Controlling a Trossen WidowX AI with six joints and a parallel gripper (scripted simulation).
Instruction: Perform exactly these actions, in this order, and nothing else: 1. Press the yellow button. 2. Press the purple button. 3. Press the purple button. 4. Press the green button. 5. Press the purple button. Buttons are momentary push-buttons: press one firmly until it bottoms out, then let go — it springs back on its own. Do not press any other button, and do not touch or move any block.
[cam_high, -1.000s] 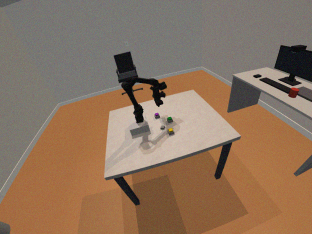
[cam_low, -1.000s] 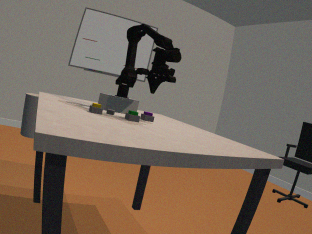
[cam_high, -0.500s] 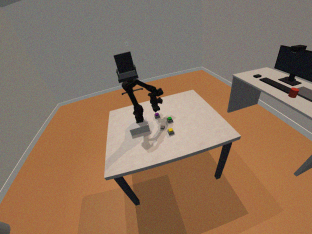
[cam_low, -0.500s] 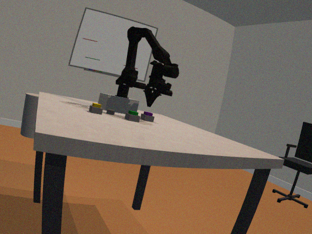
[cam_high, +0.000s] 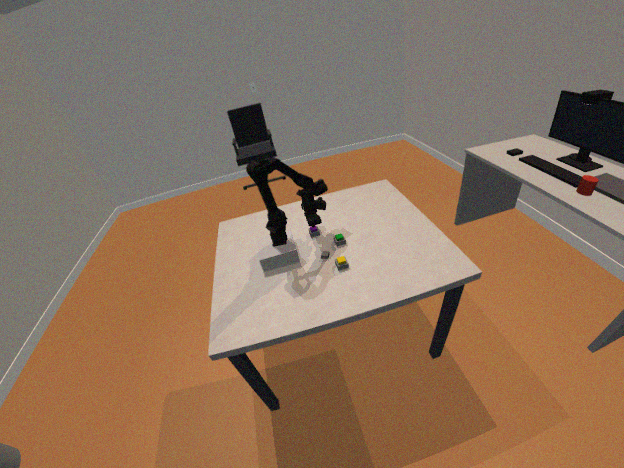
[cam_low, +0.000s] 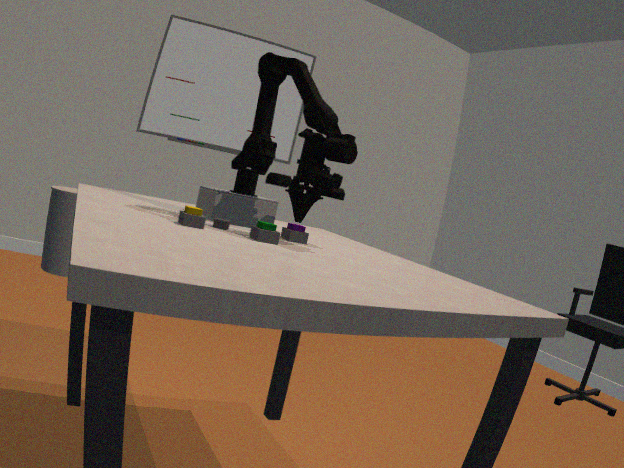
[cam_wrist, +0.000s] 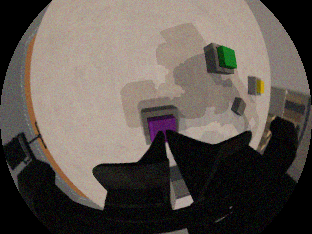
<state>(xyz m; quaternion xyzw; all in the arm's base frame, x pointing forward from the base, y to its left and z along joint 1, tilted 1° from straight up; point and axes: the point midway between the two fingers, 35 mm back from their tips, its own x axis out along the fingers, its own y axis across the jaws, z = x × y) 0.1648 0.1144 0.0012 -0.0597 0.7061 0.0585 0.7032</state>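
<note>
Purple button (cam_low: 296, 227): flat purple cap on a low grey square housing, on the table (cam_low: 352, 282) at the far end of the button row; the wrist view shows its cap as a square (cam_wrist: 162, 127).
Gripper (cam_low: 301, 217): black, matte, pointing straight down; fingers drawn together to a single tip, nothing between them; the tip stands directly over the purple cap, and contact cannot be told.
Green button (cam_low: 266, 225): green cap, same grey housing, just beside the purple one.
Yellow button (cam_low: 193, 210): yellow cap, grey housing, well apart at the other end of the row.
Grey block (cam_low: 221, 223): small plain cube between the yellow and green buttons.
Arm base (cam_low: 236, 206): grey rectangular slab behind the row.
Writing: none legible; the whiteboard (cam_low: 221, 85) carries only short red and green strokes.
Table surface: pale, matte, faintly speckled, on dark legs.
View differences: only the top view shows the desk with monitor (cam_high: 584, 125), keyboard and red cup (cam_high: 587, 184); only the exterior view shows the whiteboard; the wrist view alone gives the caps' square outlines from above.
</note>
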